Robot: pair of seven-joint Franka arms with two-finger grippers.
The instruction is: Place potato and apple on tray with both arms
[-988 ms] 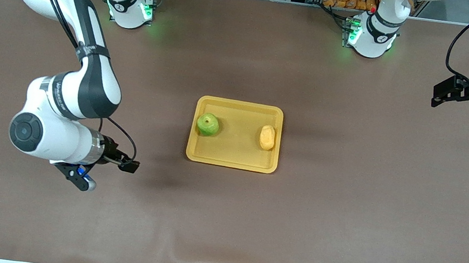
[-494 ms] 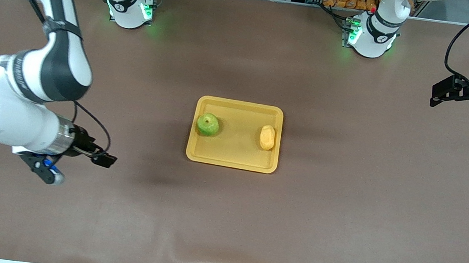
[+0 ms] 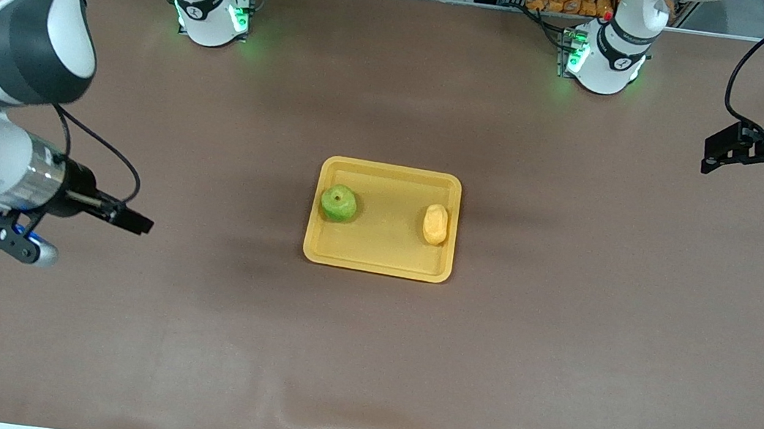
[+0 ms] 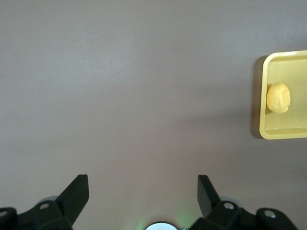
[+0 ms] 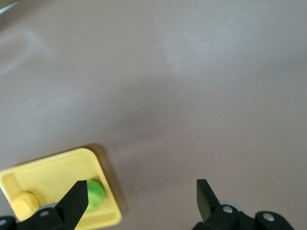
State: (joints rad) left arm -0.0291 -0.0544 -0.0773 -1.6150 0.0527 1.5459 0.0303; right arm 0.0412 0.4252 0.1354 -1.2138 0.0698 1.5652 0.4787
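Both my pincers are spread wide with nothing in them. The right pincer (image 3: 130, 219) hangs over bare counter (image 3: 363, 360), and the tray (image 3: 377, 262) sits well off toward its tips. The left pincer (image 3: 719, 152) waits at its end.

The apple (image 3: 338, 203) and potato (image 3: 435, 224) are on the tray; the potato's long axis runs toward the bases. Looks done to me.

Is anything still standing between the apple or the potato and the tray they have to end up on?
Nothing visible does. The apple and the potato both lie on the tray already. The right gripper and the left gripper hang open and empty over bare table at their own ends.
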